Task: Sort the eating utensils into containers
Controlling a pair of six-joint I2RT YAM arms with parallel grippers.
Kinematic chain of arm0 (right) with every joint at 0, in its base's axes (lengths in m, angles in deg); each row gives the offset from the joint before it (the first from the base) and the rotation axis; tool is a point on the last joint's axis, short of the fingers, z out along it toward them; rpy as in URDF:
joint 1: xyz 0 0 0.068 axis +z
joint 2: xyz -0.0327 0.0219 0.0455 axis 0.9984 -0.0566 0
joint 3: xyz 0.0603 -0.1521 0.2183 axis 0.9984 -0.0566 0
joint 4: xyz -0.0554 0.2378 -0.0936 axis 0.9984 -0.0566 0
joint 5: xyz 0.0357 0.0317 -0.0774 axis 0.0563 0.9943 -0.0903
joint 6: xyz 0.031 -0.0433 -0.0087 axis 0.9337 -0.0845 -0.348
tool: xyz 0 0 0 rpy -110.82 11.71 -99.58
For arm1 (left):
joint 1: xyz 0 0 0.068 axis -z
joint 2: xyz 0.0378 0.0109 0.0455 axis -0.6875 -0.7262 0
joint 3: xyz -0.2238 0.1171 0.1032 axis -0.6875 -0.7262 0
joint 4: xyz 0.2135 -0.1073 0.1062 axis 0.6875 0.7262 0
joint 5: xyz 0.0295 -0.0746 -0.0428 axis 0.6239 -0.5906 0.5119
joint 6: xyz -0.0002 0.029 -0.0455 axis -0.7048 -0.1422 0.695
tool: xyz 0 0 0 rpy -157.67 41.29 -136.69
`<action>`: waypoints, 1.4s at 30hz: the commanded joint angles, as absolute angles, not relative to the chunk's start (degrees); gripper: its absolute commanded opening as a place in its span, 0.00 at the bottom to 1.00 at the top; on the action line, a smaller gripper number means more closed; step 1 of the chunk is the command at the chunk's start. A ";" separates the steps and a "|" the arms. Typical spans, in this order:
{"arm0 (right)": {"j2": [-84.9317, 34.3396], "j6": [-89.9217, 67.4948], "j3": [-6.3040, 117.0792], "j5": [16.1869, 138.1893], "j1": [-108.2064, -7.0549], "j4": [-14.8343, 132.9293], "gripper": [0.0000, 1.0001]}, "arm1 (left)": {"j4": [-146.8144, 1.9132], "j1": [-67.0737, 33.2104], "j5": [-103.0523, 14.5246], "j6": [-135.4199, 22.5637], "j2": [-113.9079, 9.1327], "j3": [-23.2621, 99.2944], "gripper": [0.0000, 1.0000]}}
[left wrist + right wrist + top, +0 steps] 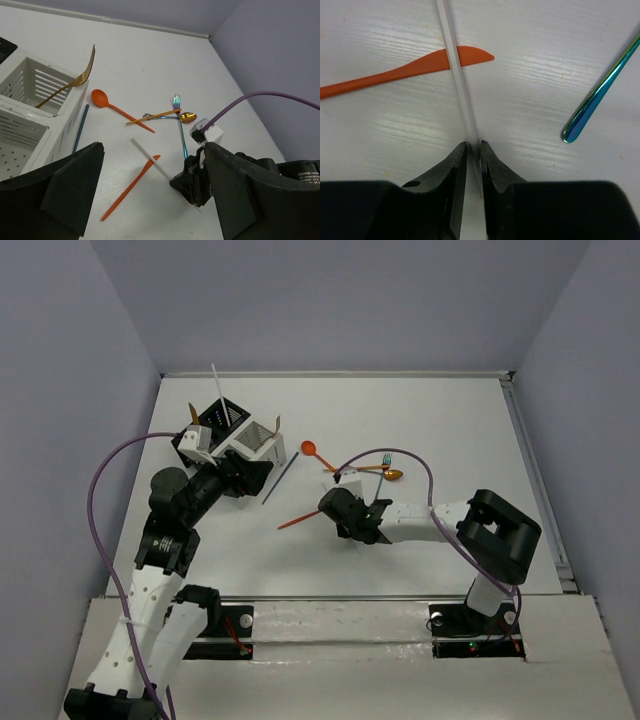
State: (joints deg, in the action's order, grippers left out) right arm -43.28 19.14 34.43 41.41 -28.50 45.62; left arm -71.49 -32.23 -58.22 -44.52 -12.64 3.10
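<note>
Right fingers [451,172] are pinched narrow around the near end of a white stick [454,65], tips right down at the surface [440,420]. That's roughly mid-surface, a bit toward the near edge. The stick runs away from the fingers and lies straight across the blade of the orange knife [395,75], so those two are touching and crossed. The knife's handle trails off toward the left edge. Just to the right, apart from the stick, is the handle end of the teal fork [600,90].

Further toward the far edge there's a little tangle. The fork's head, a gold spoon [188,117] and an orange stick [152,117] are all overlapping, with an orange spoon [100,97] just left of that.

Left fingers [70,185] are spread wide, sitting over near the white caddy [25,127] toward the far-left corner. That caddy has a gold fork [75,82] leaning out of it, tines up. A dark blue stick [81,125] lies flat on the surface right beside its wall. The black caddy [225,416] sits against the white one on its far-left side, with another white stick [217,385] poking up out of it.
</note>
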 commanded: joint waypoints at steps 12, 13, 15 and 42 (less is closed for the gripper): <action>-32.04 15.82 26.52 40.02 -27.96 51.02 0.07 | -82.56 -29.99 -69.49 -35.49 -19.95 -2.24 0.76; -30.63 14.24 25.99 40.19 -27.96 51.99 0.07 | -83.09 -29.37 -69.84 -34.79 -20.66 -2.34 0.75; -27.55 12.83 24.32 40.63 -27.96 54.71 0.07 | -83.88 -28.50 -70.19 -33.91 -22.77 -2.86 0.74; -12.59 9.57 18.95 57.15 -27.43 67.55 0.07 | -105.23 -9.34 -47.61 -26.88 -45.00 -2.25 0.62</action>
